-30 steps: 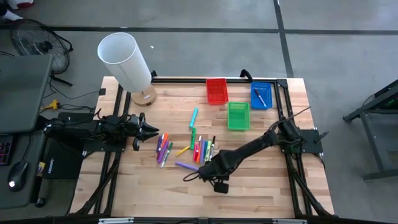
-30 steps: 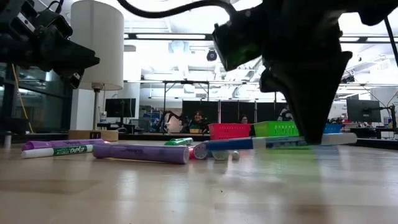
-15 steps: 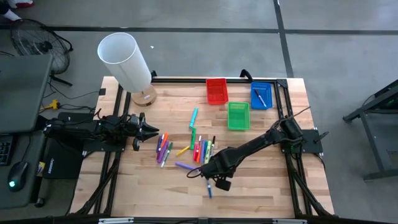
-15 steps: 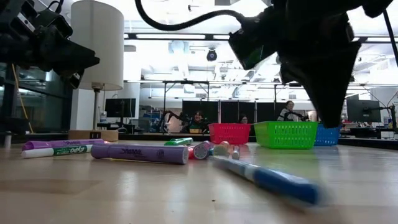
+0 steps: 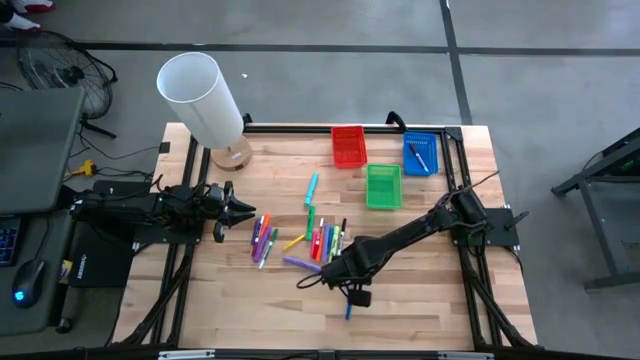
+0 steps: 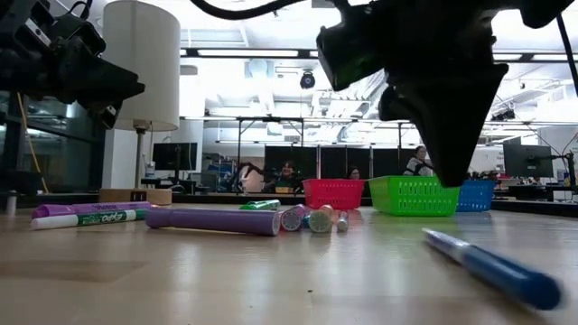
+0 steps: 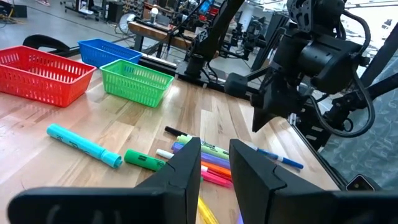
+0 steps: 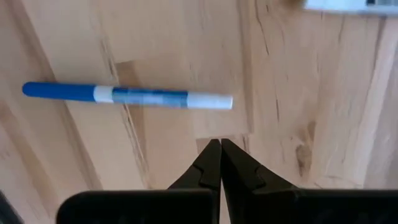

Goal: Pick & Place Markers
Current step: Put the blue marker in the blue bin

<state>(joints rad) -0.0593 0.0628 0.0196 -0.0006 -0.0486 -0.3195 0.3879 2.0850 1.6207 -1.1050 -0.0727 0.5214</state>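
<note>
Only "expo" reads, on the green marker (image 6: 101, 218).

Bare table (image 5: 420, 300) around blue marker (image 5: 348, 309)

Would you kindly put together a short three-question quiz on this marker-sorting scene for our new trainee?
1. True or false: the right gripper is shut on the thin blue marker.
2. Which tray already holds a marker: A) red tray, B) green tray, C) blue tray?
3. Fill in: the left gripper waits beside the pile of markers, on the side towards the white ____.

Key
1. False: its fingers are shut with nothing between them, and the blue marker lies loose on the table just ahead.
2. C.
3. Lamp.
</note>
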